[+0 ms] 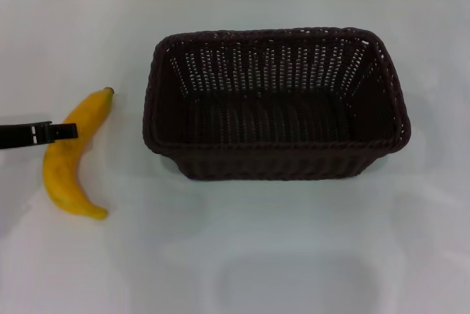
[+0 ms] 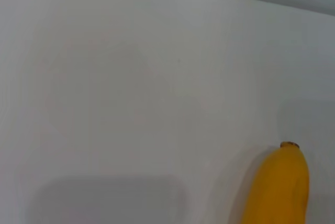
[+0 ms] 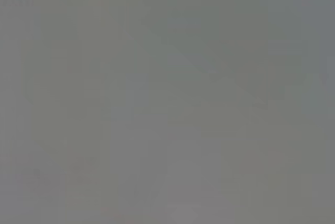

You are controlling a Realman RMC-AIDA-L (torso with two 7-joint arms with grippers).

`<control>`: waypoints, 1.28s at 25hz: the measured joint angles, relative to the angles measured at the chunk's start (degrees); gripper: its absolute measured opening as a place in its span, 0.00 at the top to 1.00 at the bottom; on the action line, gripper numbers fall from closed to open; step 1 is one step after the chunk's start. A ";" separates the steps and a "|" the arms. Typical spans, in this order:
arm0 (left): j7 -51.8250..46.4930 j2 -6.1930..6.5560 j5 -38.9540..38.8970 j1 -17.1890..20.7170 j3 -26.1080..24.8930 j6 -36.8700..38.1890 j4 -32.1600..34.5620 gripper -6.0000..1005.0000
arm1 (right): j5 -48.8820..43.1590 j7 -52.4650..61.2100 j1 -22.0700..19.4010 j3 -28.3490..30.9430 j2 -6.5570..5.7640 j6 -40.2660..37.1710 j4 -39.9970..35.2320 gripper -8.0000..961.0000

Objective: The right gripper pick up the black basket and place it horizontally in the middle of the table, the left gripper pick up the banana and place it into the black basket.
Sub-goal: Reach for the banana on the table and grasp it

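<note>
Banana (image 1: 67, 154) came first in the near-to-far order: it lay flat on the table (image 1: 294, 255), its blunt lower end nearest the robot and its dark stem tip pointing away. The left gripper (image 1: 64, 131) reached in from the robot's left, its black tip over the banana's middle, apparently lined up for a grasp across the fruit's narrow width. Whether its fingers were spread or closed on the fruit could not be told (only a thin dark bar showed in the head view). The left wrist view caught one yellow end of the banana (image 2: 280, 185) against bare white tabletop, and none of the gripper's own fingers.

Farther from the gripper, off to its right and well apart from the banana, the black basket (image 1: 275, 105) stood upright near the table's middle, long side across the robot's view and open mouth up. That pose suggested the basket step was done and the opening had been left ready to take the fruit.

Nothing of the right gripper showed in any view; its wrist camera gave only a blank grey field, so it was probably parked away.
</note>
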 joint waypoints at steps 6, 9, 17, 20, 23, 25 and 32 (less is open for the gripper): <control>1.18 0.00 -0.16 -1.14 -0.02 1.80 -2.43 0.13 | 0.00 0.02 0.02 -0.27 -0.01 0.23 -0.11 0.30; 1.58 0.00 -0.15 -1.54 -0.03 2.32 -2.87 0.13 | 0.00 0.21 0.14 -0.27 -0.01 0.23 -0.11 0.30; 2.82 0.08 -1.66 -2.53 -0.41 4.05 -4.43 0.15 | 0.00 0.35 0.31 -0.32 -0.08 0.27 -0.24 0.30; 5.50 0.07 -4.92 -3.41 -1.97 4.32 -6.58 0.16 | 0.00 0.35 0.14 -0.33 -0.10 0.27 -0.77 0.30; 7.95 0.05 -8.00 -3.73 -3.24 4.93 -8.26 0.18 | -0.06 0.35 -0.03 -0.39 -0.10 0.29 -1.34 0.30; 9.05 0.05 -8.89 -3.60 -3.50 5.32 -8.57 0.19 | -0.09 0.35 -0.11 -0.39 -0.10 0.31 -1.57 0.30; 9.59 0.00 -8.76 -3.78 -3.44 5.77 -9.84 0.19 | -0.10 0.35 -0.23 -0.68 -0.09 0.40 -2.23 0.30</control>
